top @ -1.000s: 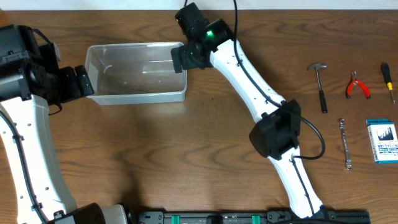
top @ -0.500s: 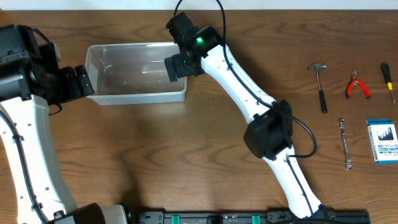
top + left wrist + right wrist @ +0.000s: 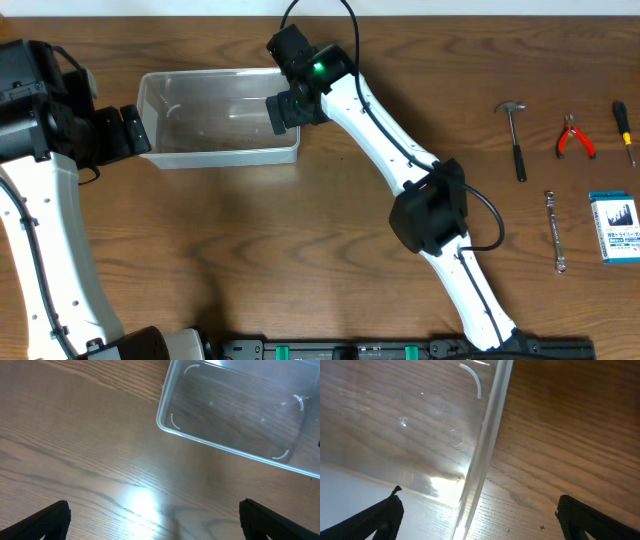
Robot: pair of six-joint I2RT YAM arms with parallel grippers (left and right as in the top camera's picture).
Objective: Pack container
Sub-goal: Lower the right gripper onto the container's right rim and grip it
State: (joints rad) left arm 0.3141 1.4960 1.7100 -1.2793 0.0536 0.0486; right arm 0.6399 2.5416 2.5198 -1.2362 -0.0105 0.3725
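While the container (image 3: pixel 215 155) sits empty on the far-left part of the table (image 3: pixel 250 260), nothing is held by either gripper. The right gripper (image 3: pixel 283 108) is spread fully wide above the container's right end. The left gripper (image 3: pixel 135 130) is parked just beside its left end, fingers likewise wide apart. The hammer (image 3: pixel 516 140), pliers (image 3: pixel 574 138), screwdriver (image 3: pixel 623 130), wrench (image 3: pixel 555 232) and box (image 3: pixel 613 228) are laid out well apart at the right, so packing is judged not yet begun.

If the wall is to be gripped, the fingers should be lowered squarely astride the rim and closed gently, since thin plastic is likely to flex or slip. If a tool is to be fetched instead, the wrist should be raised clear of the rim first, so that the container is not dragged.

From overhead, the tools' layout is given, but the right fingers are hidden. Only by the right wrist view is the wall shown running between the two fingertips. By both wrist views is the container's bare floor shown closely.
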